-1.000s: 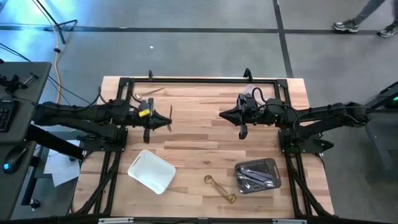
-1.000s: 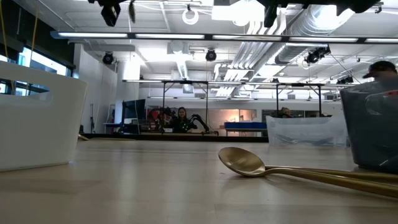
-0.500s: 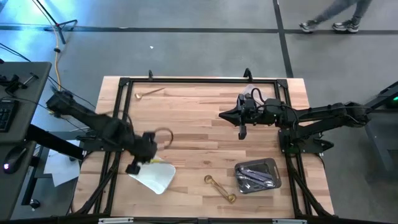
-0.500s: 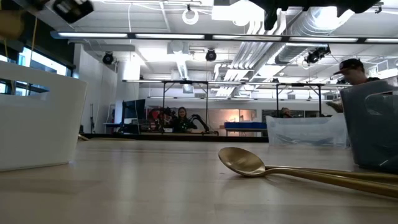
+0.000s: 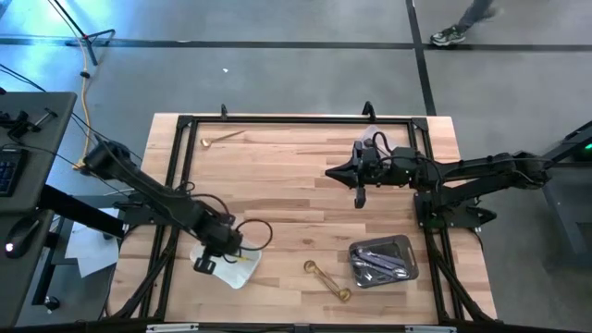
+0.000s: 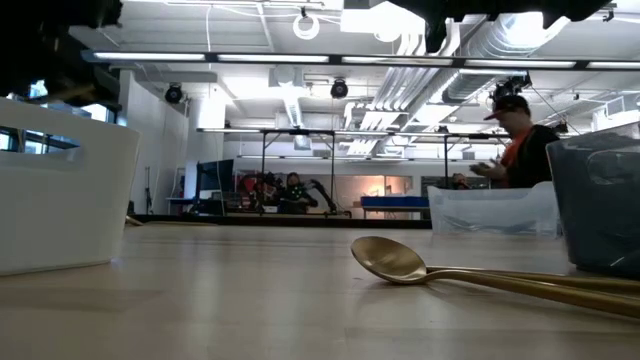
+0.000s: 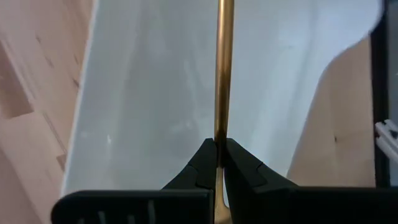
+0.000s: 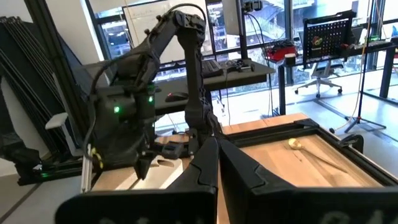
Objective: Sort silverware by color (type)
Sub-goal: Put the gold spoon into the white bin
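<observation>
Gold spoon (image 7: 224, 68), pinched by its handle in the closed left pincer (image 7: 218, 163), hangs over the white tray (image 7: 149, 106), so the step looks like dropping it in, calling for a release, while the shut, empty right pincer (image 5: 360, 197) waits mid-surface.

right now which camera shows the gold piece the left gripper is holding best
The left wrist view: the left gripper is shut on the gold handle over the white tray. The high view shows only the arm there; the low and right wrist views don't show it.
</observation>
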Controlling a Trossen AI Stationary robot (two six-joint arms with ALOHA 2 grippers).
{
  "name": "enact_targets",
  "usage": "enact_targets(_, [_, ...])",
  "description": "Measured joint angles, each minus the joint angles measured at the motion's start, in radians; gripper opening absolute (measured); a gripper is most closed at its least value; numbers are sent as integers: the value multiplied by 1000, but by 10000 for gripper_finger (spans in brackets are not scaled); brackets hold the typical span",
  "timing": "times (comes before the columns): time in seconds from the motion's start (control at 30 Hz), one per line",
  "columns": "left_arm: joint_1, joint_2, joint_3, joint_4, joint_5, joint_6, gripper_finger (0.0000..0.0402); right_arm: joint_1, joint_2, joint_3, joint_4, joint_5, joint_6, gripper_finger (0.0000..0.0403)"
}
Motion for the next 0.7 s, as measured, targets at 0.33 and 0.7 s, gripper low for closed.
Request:
enact_targets(0.33, [2,154,0,21,4,37,1,0,0,0,-12,0,-6,0])
enact_targets(0.7, [25,241,0,26,1,-14,23,0,0,0,-14,0,-5,0])
